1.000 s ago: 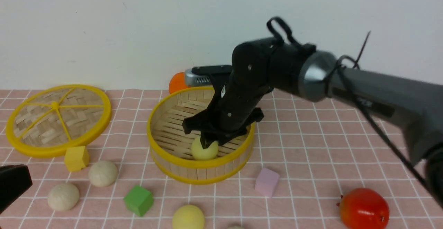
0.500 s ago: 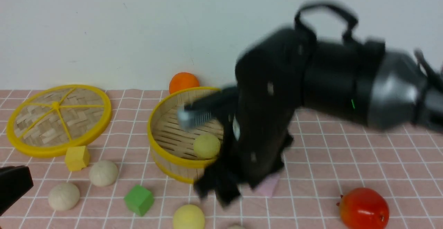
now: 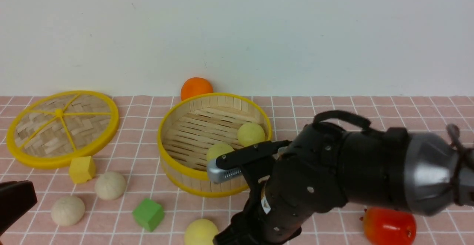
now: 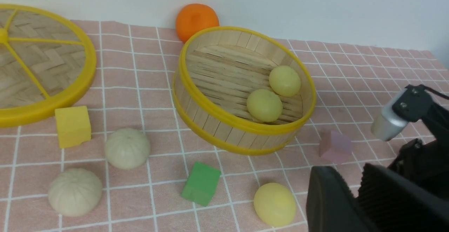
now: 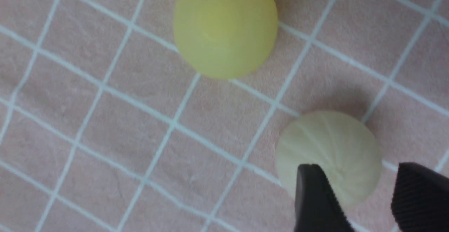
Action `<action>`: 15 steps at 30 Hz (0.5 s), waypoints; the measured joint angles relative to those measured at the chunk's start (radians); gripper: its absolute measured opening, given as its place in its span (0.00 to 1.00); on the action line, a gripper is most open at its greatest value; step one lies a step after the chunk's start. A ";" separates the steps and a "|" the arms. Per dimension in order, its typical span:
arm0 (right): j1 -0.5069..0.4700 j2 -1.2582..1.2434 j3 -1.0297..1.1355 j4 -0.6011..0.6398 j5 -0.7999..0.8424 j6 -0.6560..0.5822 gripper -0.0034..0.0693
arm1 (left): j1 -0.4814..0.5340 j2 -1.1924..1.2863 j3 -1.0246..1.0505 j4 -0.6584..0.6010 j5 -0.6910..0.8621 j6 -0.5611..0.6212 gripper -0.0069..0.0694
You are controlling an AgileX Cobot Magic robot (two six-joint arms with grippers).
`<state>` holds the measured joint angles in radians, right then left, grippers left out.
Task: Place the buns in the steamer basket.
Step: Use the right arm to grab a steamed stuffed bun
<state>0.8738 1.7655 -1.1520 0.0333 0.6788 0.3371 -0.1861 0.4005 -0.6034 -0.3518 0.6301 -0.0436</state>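
Locate the pink-gridded tabletop (image 3: 370, 126) across the lower frame. Find the right arm (image 3: 351, 178) at lower right, low over it. Find the steamer basket (image 3: 160, 141) at centre, holding a pale yellow bun (image 3: 251, 134) at its right wall and a second yellow bun (image 3: 219, 150) lower left of that. Note a third yellow bun (image 3: 201, 232) at bottom centre, a beige bun (image 3: 110, 185) and a second beige bun (image 3: 67, 210) at lower left. Read the right claw (image 5: 357, 176) as spread over a third beige bun (image 5: 329, 141). Read the left claw (image 4: 347, 172) as slightly parted, empty.
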 joint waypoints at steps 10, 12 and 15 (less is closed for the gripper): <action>0.000 0.082 0.002 0.020 -0.013 0.001 0.45 | 0.000 0.000 0.000 0.000 0.004 0.000 0.34; 0.000 0.082 0.002 0.011 -0.010 0.001 0.35 | 0.000 0.000 0.000 0.000 0.004 0.000 0.34; 0.000 0.074 0.002 0.007 0.003 0.001 0.20 | 0.000 0.000 0.000 0.000 0.005 0.000 0.34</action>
<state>0.8738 1.8393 -1.1499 0.0408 0.6823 0.3383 -0.1861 0.4005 -0.6034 -0.3518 0.6352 -0.0436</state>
